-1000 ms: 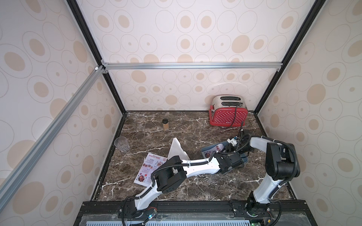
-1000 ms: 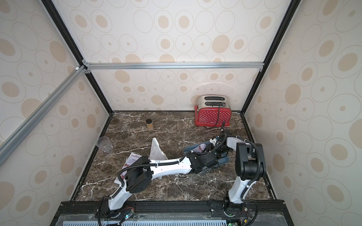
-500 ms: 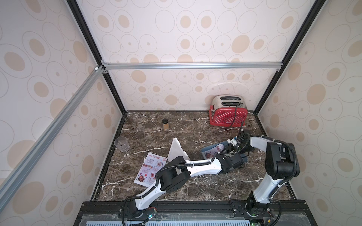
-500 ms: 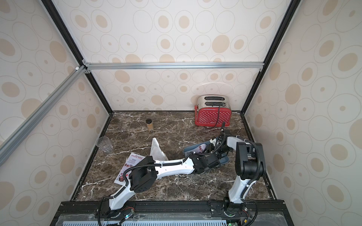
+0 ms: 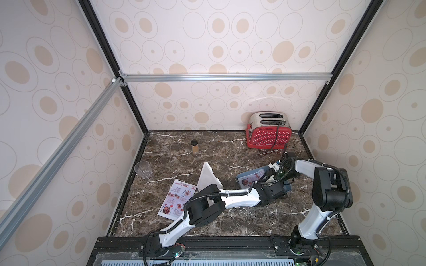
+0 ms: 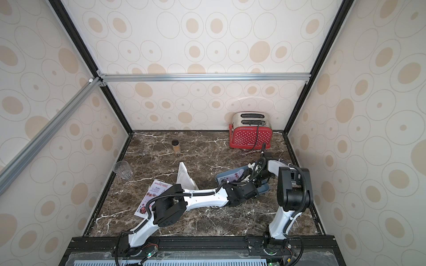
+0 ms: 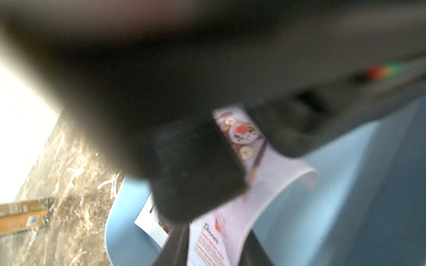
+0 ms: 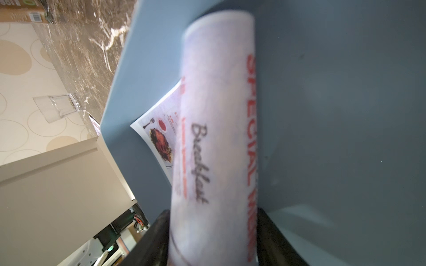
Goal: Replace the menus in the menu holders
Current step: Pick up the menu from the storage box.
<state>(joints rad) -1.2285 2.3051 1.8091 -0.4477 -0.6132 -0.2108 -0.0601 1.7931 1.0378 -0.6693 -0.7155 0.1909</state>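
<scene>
Both top views: bright, even, diffuse light and sharp focus. A pale glare patch lies on the beige circle-patterned wall (image 5: 260, 102) just above the red dotted metal toaster (image 5: 268, 135). Wrist views: strong close-range blur; the white red-lettered paper menu (image 8: 214, 138) reads soft.

The curled menu (image 8: 214, 129) carries in the right wrist view the red heading "SPECIAL MENU" (its last letters run out of sight) and the dark script word "Breakfast". In the left wrist view the same sheet shows "Dinner" in script. The flat menu (image 5: 177, 198) on the surface (image 5: 230, 218) has a red heading, too small to read surely. The toaster (image 5: 268, 135) brand and the jar (image 7: 20, 215) label are unreadable.
</scene>
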